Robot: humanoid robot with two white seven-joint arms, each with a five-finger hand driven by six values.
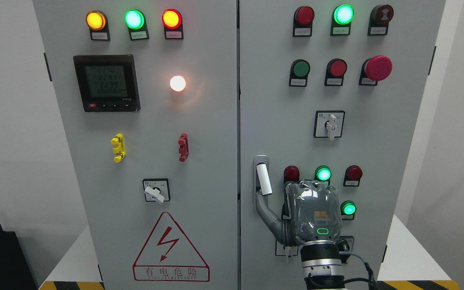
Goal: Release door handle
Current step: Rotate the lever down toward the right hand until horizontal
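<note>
Right hand [313, 215] back-on beside door handle [263, 180]; thumb extended, other fingers hidden, grip unclear.

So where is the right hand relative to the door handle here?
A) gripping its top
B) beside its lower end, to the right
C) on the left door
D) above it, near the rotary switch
B: the right hand sits right of the handle, its thumb reaching up toward the handle's lower end; whether they touch is unclear.
</note>
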